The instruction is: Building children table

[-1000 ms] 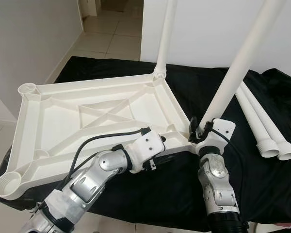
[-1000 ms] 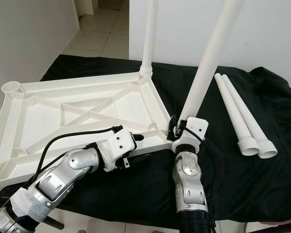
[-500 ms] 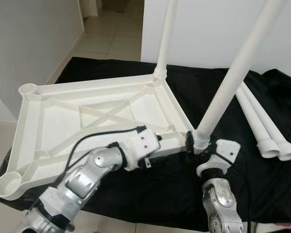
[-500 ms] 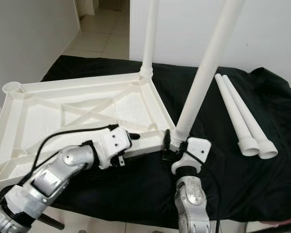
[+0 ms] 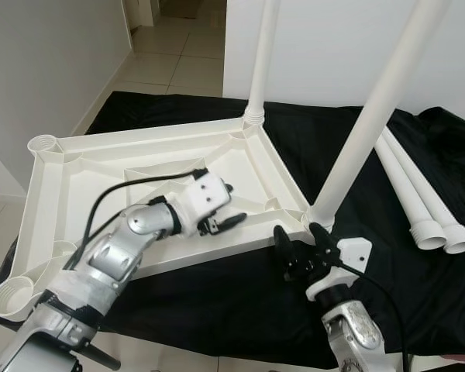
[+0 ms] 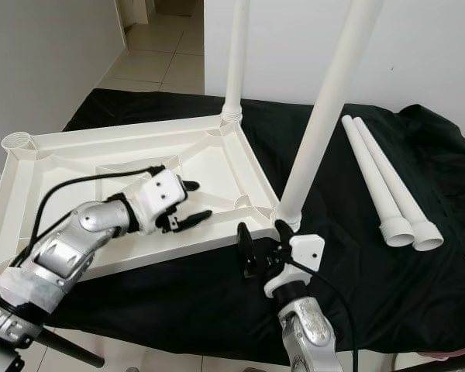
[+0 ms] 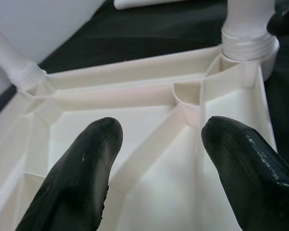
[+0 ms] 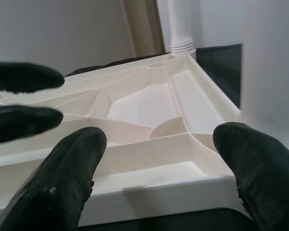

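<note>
The white table top [image 5: 70, 194] lies upside down on a black cloth. One white leg [image 5: 262, 54] stands in its far right corner socket and another leg [image 5: 372, 116] in its near right one. My left gripper [image 5: 227, 205] hovers open over the ribbed inside of the top, holding nothing. The left wrist view has its fingers [image 7: 82, 173] spread above the ribs. My right gripper [image 5: 302, 244] is open just in front of the near right corner, below the leg's base and apart from it. Its fingers [image 8: 72, 168] face the table's front rim [image 8: 149, 178].
Two loose white legs [image 5: 422, 198] lie side by side on the black cloth [image 5: 240, 302] at the right. The top's two left corner sockets [image 5: 45, 142] [image 5: 12, 294] hold no leg. A white wall stands behind, and tiled floor lies at the left.
My right gripper let go of the near leg's base and drew back toward the front. My left gripper left the front rim and rose over the inside of the top.
</note>
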Tool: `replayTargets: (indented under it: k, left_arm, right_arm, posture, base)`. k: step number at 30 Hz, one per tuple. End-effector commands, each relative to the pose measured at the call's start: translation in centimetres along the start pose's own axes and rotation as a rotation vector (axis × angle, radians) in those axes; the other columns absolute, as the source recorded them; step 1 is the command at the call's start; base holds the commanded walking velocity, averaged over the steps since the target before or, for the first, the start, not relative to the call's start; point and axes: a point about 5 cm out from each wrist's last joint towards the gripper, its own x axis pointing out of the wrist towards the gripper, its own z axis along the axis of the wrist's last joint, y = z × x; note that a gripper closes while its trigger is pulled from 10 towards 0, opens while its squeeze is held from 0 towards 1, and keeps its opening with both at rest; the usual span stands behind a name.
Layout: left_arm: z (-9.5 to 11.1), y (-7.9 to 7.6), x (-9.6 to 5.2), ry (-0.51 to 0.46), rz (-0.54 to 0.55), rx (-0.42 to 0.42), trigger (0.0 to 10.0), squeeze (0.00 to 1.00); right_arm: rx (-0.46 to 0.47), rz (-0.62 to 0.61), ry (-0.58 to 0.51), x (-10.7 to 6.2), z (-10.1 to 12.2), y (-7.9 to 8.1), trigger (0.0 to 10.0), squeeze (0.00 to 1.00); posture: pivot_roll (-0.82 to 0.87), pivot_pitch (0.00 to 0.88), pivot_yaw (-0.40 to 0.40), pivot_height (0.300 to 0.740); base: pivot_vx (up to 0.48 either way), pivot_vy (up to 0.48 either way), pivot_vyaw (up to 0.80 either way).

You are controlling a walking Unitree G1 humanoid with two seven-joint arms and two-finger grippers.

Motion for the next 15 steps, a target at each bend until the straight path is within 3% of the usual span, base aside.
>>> replayTargets:
  k: [1,8,12,15]
  left_arm:
    - [-0.1,0.4,0.1,0.003,0.01,0.01,10.0,0.0]
    - [-0.6,0.9,-0.1,0.003,0.044,-0.007,10.0,0.0]
    - [-1.5,3.3,-0.8,-0.035,0.283,-0.18,10.0,0.0]
    - [-1.8,4.1,-1.2,-0.045,0.373,-0.246,10.0,0.0]
  right_arm:
    - [0.003,0.033,0.013,0.4,-0.2,-0.3,10.0,0.0]
    - [-0.015,0.089,0.011,1.1,0.2,-0.8,10.0,0.0]
    - [-0.061,0.112,0.005,2.1,0.7,-2.5,10.0,0.0]
    - [-0.074,0.116,0.005,2.3,0.8,-3.3,10.0,0.0]
  posture:
    - [-0.1,0.0,-0.011,0.74]
    - [-0.09,0.0,-0.019,0.74]
    - [-0.08,0.0,-0.022,0.74]
    - [-0.07,0.0,-0.02,0.74]
  base:
    - [0.0,0.0,0.0]
    - [0.0,0.0,0.0]
    - [0.0,0.0,0.0]
    - [0.0,0.0,0.0]
